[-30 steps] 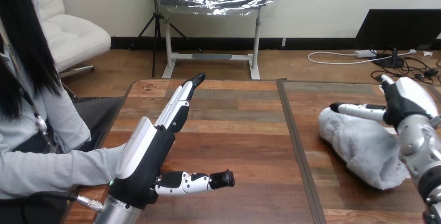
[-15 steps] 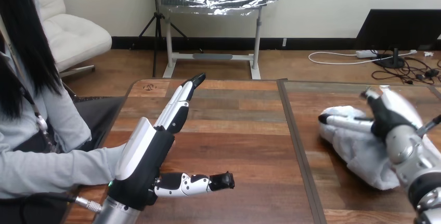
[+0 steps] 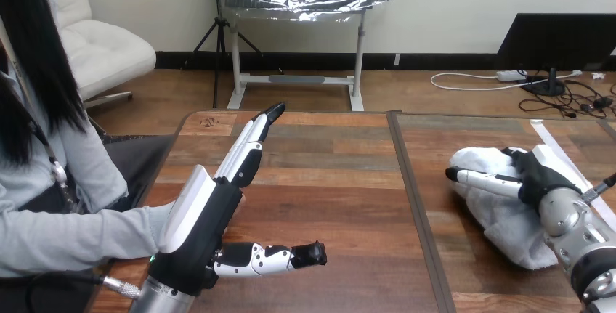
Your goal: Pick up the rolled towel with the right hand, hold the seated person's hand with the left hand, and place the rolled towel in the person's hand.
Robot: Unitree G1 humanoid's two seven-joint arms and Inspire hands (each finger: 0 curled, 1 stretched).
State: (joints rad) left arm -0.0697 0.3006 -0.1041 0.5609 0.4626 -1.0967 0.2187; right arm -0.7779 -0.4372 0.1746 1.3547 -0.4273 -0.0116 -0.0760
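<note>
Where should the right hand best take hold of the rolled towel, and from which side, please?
Grip the rolled towel round its middle, from above, probably: it lies diagonally on the table, and the right hand rests on its far end.

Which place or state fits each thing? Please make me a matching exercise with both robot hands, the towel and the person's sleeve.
Things:
1. left hand
2. right hand
3. towel
4. sleeve

Places or states:
A. white, lying on the table at the view's right
B. resting on top of the towel
C. coming in from the view's left edge
D. open, fingers straight, pointing away

Pairs: 1-D, 2-B, 3-A, 4-C
</note>
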